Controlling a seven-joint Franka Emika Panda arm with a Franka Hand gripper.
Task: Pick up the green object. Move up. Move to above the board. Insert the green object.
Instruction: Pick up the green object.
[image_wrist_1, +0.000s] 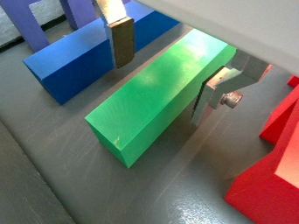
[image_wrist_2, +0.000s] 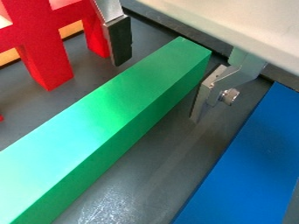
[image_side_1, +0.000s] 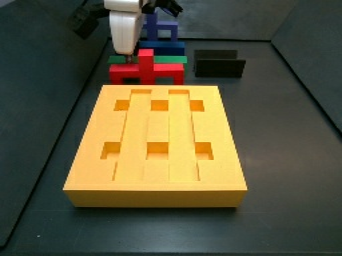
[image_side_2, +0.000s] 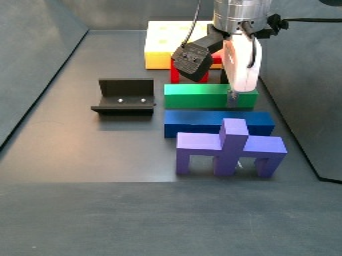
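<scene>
The green object (image_wrist_1: 158, 96) is a bright green bar lying flat on the dark floor; it also shows as the green object (image_wrist_2: 111, 131), the green object (image_side_2: 198, 95) and the green object (image_side_1: 168, 67). My gripper (image_wrist_1: 163, 83) is open and straddles one end of the bar, one finger on each long side. A gap shows between bar and finger (image_wrist_2: 118, 39); the opposite finger (image_wrist_2: 214, 94) stands close to the bar. In a side view my gripper (image_side_2: 242, 92) is down at the bar's end. The yellow-orange board (image_side_1: 127, 125) with square holes lies apart from the pieces.
A blue block (image_wrist_1: 76, 57) lies along one side of the bar and a red cross-shaped block (image_wrist_2: 47, 39) along the other. A purple block (image_side_2: 227, 150) stands beyond the blue block (image_side_2: 214, 123). The black fixture (image_side_2: 123, 97) sits near the pieces.
</scene>
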